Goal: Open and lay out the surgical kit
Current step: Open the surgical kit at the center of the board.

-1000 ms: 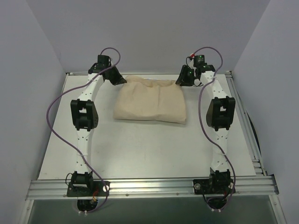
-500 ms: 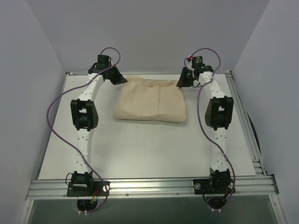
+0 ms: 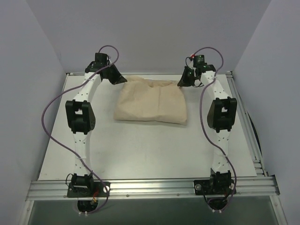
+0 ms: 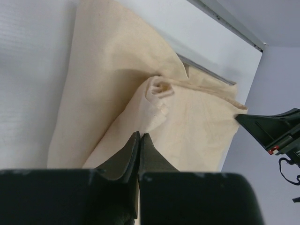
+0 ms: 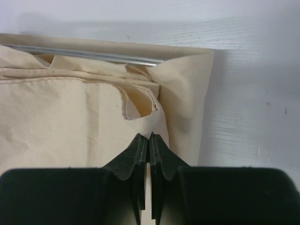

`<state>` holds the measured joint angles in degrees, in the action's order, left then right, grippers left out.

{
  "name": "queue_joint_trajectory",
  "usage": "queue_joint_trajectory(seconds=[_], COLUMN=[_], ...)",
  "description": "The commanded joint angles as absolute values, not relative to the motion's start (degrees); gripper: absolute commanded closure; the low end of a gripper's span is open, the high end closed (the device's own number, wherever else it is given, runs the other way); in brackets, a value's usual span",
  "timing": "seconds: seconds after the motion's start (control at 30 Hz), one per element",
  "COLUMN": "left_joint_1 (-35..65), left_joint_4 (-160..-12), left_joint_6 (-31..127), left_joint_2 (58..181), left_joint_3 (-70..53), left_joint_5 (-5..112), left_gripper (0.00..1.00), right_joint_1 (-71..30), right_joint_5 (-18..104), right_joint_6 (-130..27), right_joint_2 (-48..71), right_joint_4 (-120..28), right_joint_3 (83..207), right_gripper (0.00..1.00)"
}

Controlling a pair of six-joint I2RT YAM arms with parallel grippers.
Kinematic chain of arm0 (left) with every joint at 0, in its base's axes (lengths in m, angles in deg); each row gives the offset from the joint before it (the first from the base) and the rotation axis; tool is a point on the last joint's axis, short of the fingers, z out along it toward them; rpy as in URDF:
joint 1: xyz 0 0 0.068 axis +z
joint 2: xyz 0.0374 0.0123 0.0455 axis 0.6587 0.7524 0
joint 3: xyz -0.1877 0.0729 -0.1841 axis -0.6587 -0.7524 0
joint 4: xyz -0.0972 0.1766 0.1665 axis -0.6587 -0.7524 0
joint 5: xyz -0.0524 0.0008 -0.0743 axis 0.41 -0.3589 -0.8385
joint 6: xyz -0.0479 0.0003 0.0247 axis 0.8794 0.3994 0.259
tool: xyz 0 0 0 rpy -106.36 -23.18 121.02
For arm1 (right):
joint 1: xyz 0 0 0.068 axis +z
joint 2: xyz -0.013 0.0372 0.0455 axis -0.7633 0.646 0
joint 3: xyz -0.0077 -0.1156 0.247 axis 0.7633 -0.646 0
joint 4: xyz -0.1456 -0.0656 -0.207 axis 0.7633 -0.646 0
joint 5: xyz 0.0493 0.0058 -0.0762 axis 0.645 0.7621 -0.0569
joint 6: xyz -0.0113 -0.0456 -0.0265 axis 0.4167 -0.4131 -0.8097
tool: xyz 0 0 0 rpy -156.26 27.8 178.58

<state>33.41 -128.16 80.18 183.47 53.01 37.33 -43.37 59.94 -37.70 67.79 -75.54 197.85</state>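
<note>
The beige cloth wrap (image 3: 151, 101) lies as a folded bundle at the far middle of the table. My left gripper (image 3: 123, 80) is shut on the bundle's far left corner; in the left wrist view (image 4: 139, 136) a fold of cloth (image 4: 154, 108) runs up from its closed tips. My right gripper (image 3: 180, 83) is shut on the far right corner; in the right wrist view (image 5: 149, 138) a strip of cloth (image 5: 140, 123) is pinched between the fingertips. The clear tray and the metal instruments are hidden.
The white table top (image 3: 140, 150) ends at an aluminium rail (image 3: 150, 186) at the near edge and a rail (image 3: 241, 108) on the right. Grey walls stand close on the left, back and right. Purple cables loop from both arms.
My left arm has risen a little. The right arm has barely moved.
</note>
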Motion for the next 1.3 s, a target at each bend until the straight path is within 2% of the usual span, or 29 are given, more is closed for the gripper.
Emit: queue_joint_trajectory(seconds=[0.0,0.17,0.43,0.53,0.7,0.73,0.77,0.83,0.87,0.93,0.97,1.07,1.27], left_joint_1=[33.20,32.85,32.24,32.06,32.06,32.06,32.06,32.15,32.15,32.15,32.06,32.06,31.97], left_joint_4=[-130.09,-132.38,-135.27,-139.58,-150.55,-151.45,-152.33,-154.53,-154.88,-156.99,-157.60,-158.31,-153.05], left_joint_6=[79.62,77.16,77.41,77.42,76.98,77.32,77.41,76.89,76.37,74.27,73.38,70.04,63.36], left_joint_2=[170.81,158.41,130.46,120.09,105.23,103.47,100.23,98.27,97.57,98.08,99.13,102.11,113.87], left_joint_3=[48.23,33.74,-3.40,-13.52,-21.56,-22.53,-24.45,-25.69,-26.05,-24.74,-23.60,-17.37,-5.76], left_joint_5=[36.13,37.10,37.27,38.15,40.70,40.88,40.79,40.44,39.92,41.04,41.32,44.64,48.87], left_gripper=[0.98,0.98,0.98,0.98,0.92,0.84,0.75,0.68,0.63,0.54,0.45,0.40,0.41], right_joint_1=[-42.82,-41.59,-37.90,-36.23,-35.43,-35.43,-35.35,-35.34,-35.34,-35.34,-35.34,-35.43,-35.69], right_joint_5=[62.86,64.19,65.33,65.24,64.63,64.72,64.80,64.81,64.72,63.41,62.44,58.66,56.28], right_joint_6=[-35.34,-36.04,-34.20,-32.36,-31.47,-31.65,-31.73,-31.39,-30.69,-29.89,-30.15,-30.68,-32.52], right_joint_2=[55.77,43.02,18.06,8.75,-6.53,-8.31,-11.11,-13.24,-14.82,-15.36,-14.32,-8.89,6.31], right_joint_4=[-76.46,-75.67,-76.02,-77.42,-84.78,-86.03,-88.39,-90.51,-91.56,-91.40,-91.23,-88.52,-78.69], right_joint_3=[193.40,175.25,145.51,134.96,123.52,121.07,120.18,119.03,119.29,120.69,123.13,128.67,139.32], right_gripper=[1.00,1.00,1.00,1.00,1.00,0.96,0.77,0.60,0.49,0.37,0.33,0.32,0.35])
